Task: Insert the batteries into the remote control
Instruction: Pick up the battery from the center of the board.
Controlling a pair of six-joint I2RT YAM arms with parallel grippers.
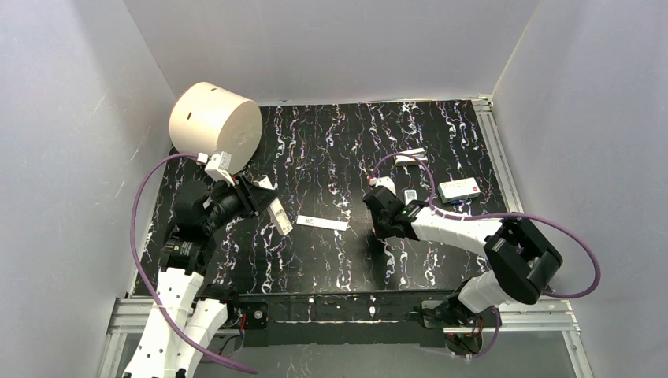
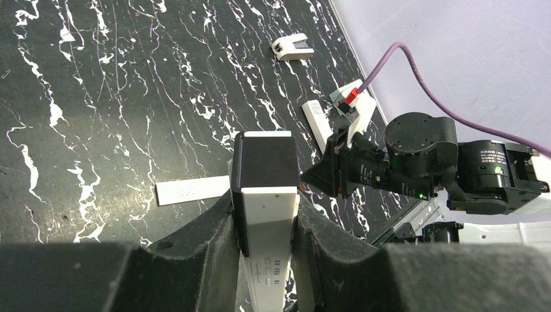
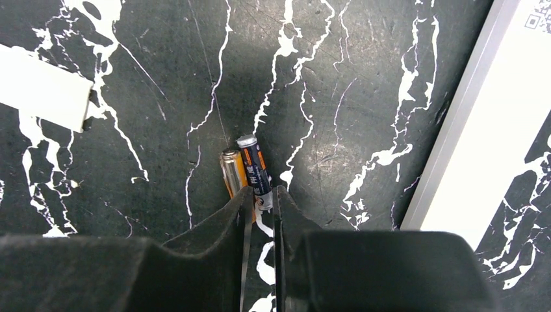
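Observation:
My left gripper (image 2: 266,205) is shut on the remote control (image 2: 273,227), a slim white bar with a dark end, held off the table at mid-left (image 1: 280,218). Two batteries lie side by side on the black marbled table: a dark one (image 3: 253,166) and a copper-orange one (image 3: 232,170) to its left. My right gripper (image 3: 262,198) is down at the table with its fingertips slightly apart over the near ends of the batteries. In the top view the right gripper (image 1: 378,226) hides both batteries.
A plain white strip (image 1: 321,223) lies between the arms. A white box with a red mark (image 1: 459,189) and small white pieces (image 1: 411,157) sit at the back right. A big cream cylinder (image 1: 214,126) stands at the back left. A white flat panel (image 3: 494,130) lies right of the batteries.

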